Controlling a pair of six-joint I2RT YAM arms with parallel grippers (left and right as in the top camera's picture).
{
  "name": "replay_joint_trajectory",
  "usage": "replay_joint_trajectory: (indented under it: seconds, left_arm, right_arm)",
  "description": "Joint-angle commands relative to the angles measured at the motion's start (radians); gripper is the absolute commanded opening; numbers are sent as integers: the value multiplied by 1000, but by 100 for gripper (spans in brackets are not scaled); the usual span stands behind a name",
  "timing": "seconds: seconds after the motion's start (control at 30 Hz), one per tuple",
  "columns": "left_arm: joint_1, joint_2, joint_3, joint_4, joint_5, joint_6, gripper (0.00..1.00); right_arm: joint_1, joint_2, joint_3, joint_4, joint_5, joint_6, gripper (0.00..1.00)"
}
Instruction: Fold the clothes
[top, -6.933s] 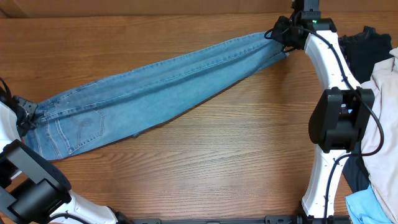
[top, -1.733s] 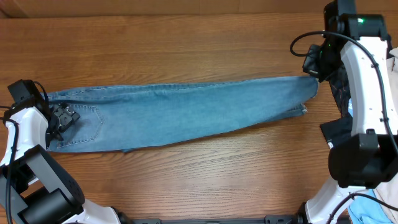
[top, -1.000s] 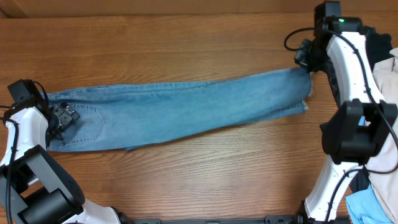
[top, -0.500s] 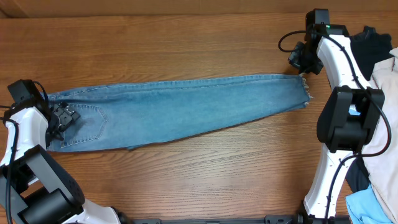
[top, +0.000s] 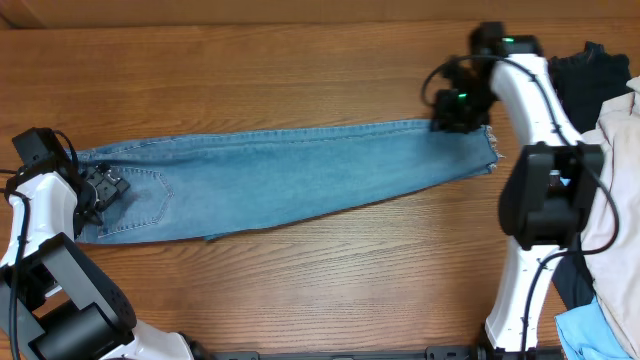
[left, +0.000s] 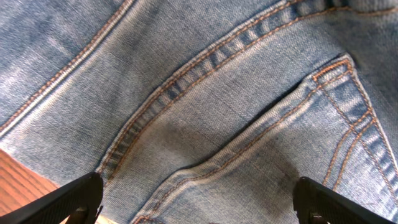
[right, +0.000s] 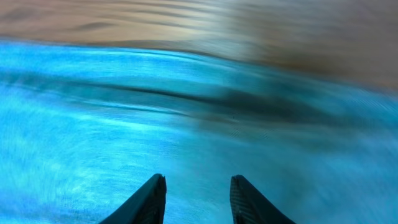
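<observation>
The light blue jeans (top: 300, 175) lie flat and stretched across the wooden table, waist at the left and frayed hem (top: 490, 150) at the right. My left gripper (top: 105, 190) hovers over the waist end beside the back pocket (top: 140, 200). In the left wrist view its fingers (left: 81, 199) stand wide apart above the pocket seam (left: 280, 137), the left gripper (left: 199, 205) holding nothing. My right gripper (top: 455, 112) is over the leg close to the hem. In the right wrist view the right gripper (right: 196, 199) shows a gap, with blurred denim (right: 124, 112) beneath it.
A pile of other clothing sits at the right edge: a dark garment (top: 590, 70), a beige cloth (top: 620, 150) and a pale blue piece (top: 590, 335). Bare wood table (top: 300, 280) lies in front of and behind the jeans.
My right gripper has let go of the leg end, parted its jaws and shifted left over the leg. The hem now rests flat. The left arm has moved lower and opened its gripper.
</observation>
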Motion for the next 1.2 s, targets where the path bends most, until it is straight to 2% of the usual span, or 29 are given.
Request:
replay_joint_trajectory:
  seconds: [0.0,0.13,0.17,0.2,0.33,0.53,0.73,0.8,1.0,1.17]
  left_arm:
    - [5,3,-5,-2,31,11,100]
    - [5,3,-5,-8,31,11,100]
    - [5,3,-5,-8,31,11,100]
    - [5,3,-5,-8,31,11,100]
    - [5,3,-5,-9,34,11,100]
    - [5,3,-5,-8,34,11,100]
    - [5,3,-5,-8,34,11,100]
    - [5,3,-5,-8,34,11,100]
    - [5,3,-5,-8,34,11,100]
    - [5,3,-5,-8,34,11,100]
  right_arm:
    - [93,-47,10,33,-54,-291,41]
    - [211,-47,10,97,-66,-417,49]
    - [242,-47,10,114,-61,-457,57]
    - [268,-47,10,132,-54,-478,62]
    - [385,-42,9,249,16,-490,71]
    - [449,-36,-30,327,19,-615,71]
    - [470,-14,-66,382,13,-646,73]
    - [470,5,-66,395,4,-646,71]
    - [470,38,-69,429,0,-645,54]
    - [470,41,-70,422,-50,-641,57]
